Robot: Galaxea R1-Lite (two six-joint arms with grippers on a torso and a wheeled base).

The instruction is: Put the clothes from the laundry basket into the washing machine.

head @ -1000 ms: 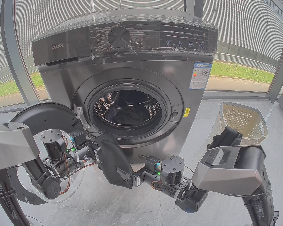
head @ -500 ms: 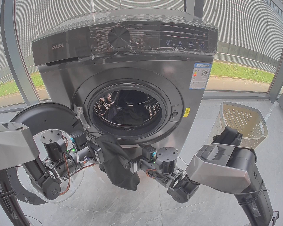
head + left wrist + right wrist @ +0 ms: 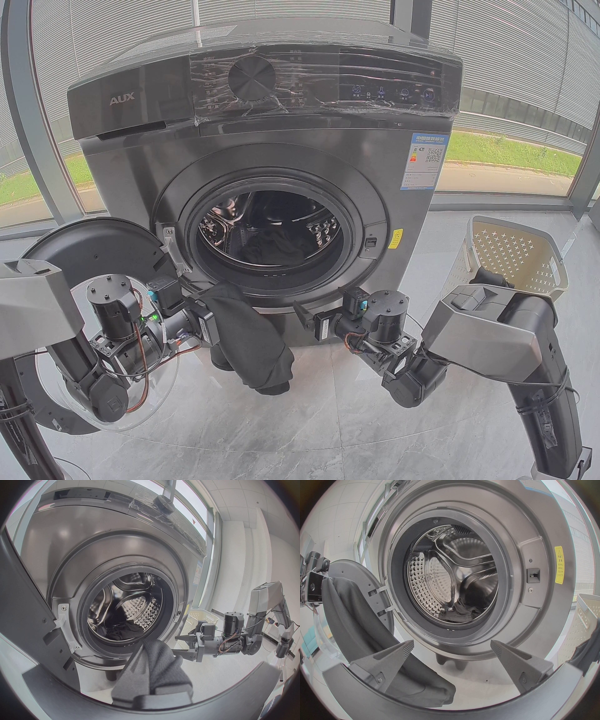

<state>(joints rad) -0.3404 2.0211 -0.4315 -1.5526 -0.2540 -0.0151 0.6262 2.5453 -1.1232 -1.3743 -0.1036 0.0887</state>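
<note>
From my head, the washing machine [image 3: 262, 187] stands straight ahead with its round door [image 3: 94, 250] swung open to its left side, and a heap of dark clothes [image 3: 275, 247] lies in the bottom of its drum. My left jaws are clamped on a dark garment [image 3: 250, 337], which hangs in front of the washing machine, just below the lower left of its opening; I cannot tell whether its lower end touches the floor. My right jaws stand wide and hold nothing, in front of the washing machine below the right half of its opening, apart from the garment. The laundry basket [image 3: 519, 256] sits on the floor to the right of the washing machine, with a dark cloth [image 3: 484, 278] in it, partly hidden by my right arm. From my left wrist, the dark garment [image 3: 162, 664] bunches up between my jaws before the washing machine [image 3: 103, 552], and the dark clothes [image 3: 120, 633] show in the drum beyond. From my right wrist, both fingers [image 3: 384, 664] are spread far apart with the lower end of the dark garment showing partly between them, facing the washing machine [image 3: 543, 527]; the dark garment [image 3: 362, 630] hangs beside the open door [image 3: 359, 573], and the laundry basket [image 3: 587, 617] stands at the machine's other side.
</note>
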